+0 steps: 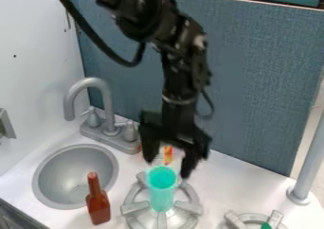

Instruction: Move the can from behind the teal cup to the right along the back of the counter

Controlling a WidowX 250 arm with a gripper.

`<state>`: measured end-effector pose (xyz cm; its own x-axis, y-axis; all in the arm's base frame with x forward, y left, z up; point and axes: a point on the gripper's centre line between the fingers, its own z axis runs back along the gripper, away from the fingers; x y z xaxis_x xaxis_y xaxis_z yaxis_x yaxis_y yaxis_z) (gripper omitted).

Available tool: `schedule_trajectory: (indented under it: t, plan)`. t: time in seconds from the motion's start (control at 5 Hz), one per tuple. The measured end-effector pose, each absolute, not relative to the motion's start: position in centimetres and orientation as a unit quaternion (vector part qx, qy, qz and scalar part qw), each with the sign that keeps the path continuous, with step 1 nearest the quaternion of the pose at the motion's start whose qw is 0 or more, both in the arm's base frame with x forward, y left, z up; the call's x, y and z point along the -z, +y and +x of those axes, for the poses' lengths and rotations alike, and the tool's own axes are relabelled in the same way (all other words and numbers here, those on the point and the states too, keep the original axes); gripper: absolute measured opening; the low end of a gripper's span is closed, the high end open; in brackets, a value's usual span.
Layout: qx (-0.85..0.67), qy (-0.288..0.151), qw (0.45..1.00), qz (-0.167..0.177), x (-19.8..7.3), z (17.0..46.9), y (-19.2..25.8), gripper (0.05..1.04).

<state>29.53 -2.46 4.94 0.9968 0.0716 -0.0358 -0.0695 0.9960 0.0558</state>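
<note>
While gripper point(169, 167) hangs nr cup point(162, 190), bottle point(97, 204) btwn sink point(71, 176) & burner point(188, 207); faucet point(104, 93) behind.

the black arm point(142, 20) is seen at the top edge, left of centre, angled down toward the right. below the bend, the wrist point(182, 83) is held nearly upright. the gripper point(167, 169) is pointed downward, its two fingers point(150, 146) set apart with a wide gap between them. a black cable point(130, 64) is looped beside the arm.
</note>
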Motion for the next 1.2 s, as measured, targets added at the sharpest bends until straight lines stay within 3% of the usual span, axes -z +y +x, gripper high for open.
schedule_trajectory:
  t: [0.2,0.6,0.8,1.2]
  plan:
    - [-0.055,0.027,0.996,0.069,-3.5,31.5,0.6,1.0]
    - [-0.074,0.013,0.996,0.044,-0.8,35.1,5.8,1.0]
    - [-0.064,-0.002,0.997,0.038,-0.7,36.5,7.7,1.0]
    - [-0.049,0.009,0.998,0.027,2.8,38.7,9.5,1.0]
